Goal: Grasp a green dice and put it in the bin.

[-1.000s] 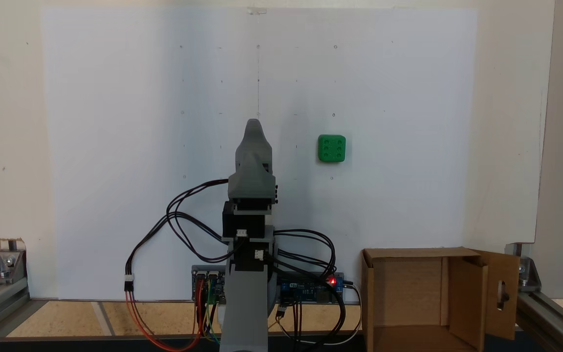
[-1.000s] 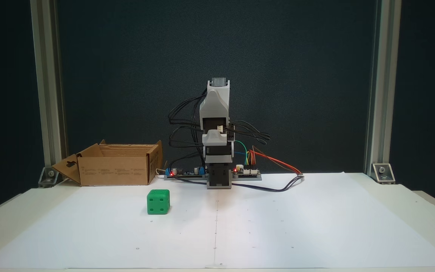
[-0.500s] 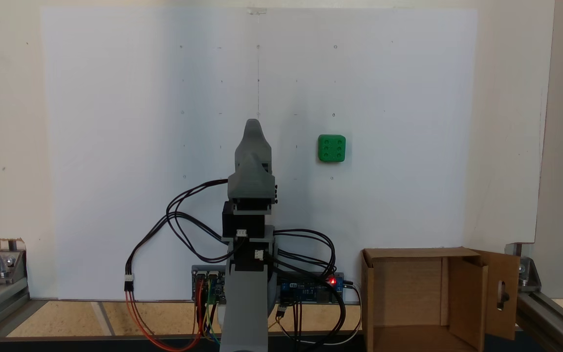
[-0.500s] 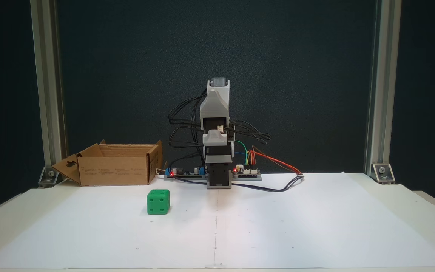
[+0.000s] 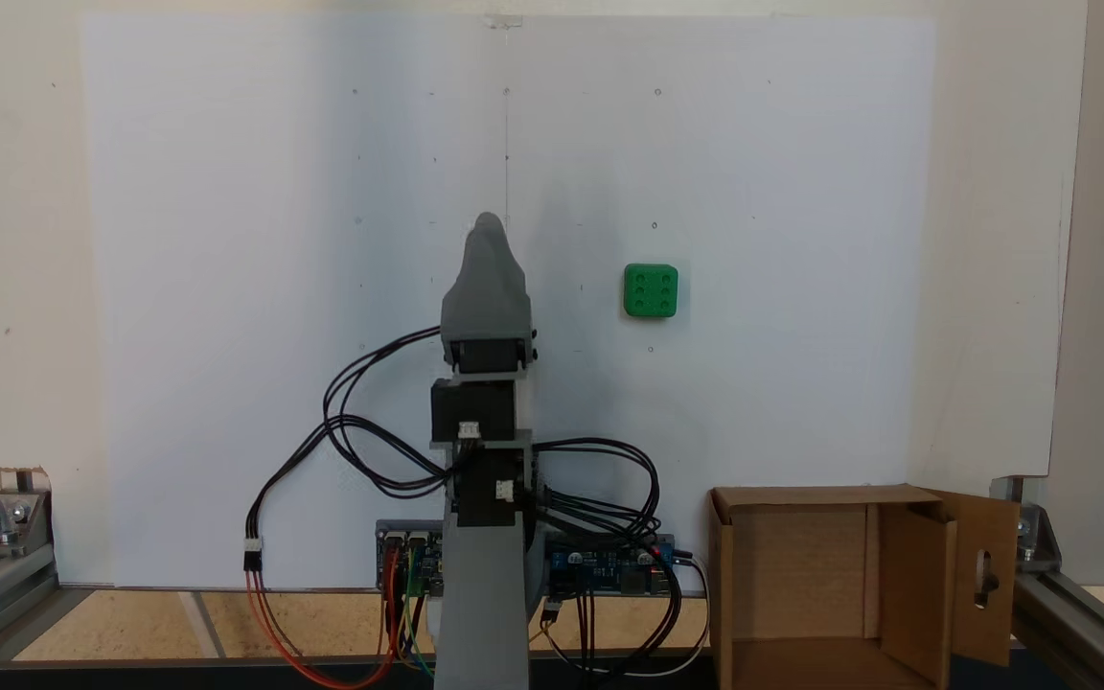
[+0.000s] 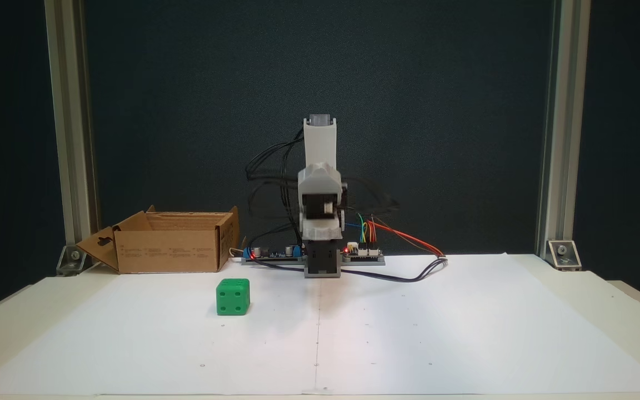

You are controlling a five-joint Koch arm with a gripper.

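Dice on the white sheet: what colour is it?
Bright green dice, clearest in this fixed view.

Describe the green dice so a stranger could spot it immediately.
In the fixed view from above, start at the large white paper sheet covering the table. The green dice sits alone on it, right of the grey arm, beyond the bin. It is the one bright green cube, six pips up.

A large white paper sheet (image 5: 226, 240) covers the table (image 6: 625, 311), marked with small dots and a thin centre line. Aluminium frame posts (image 6: 67, 139) stand at the left and right of a fixed view, with metal corner brackets (image 6: 561, 253) at their feet. A dark backdrop (image 6: 436, 83) fills the upper frame. Circuit boards (image 6: 364, 253) sit at centre, with coloured wires (image 6: 409, 239) trailing right.
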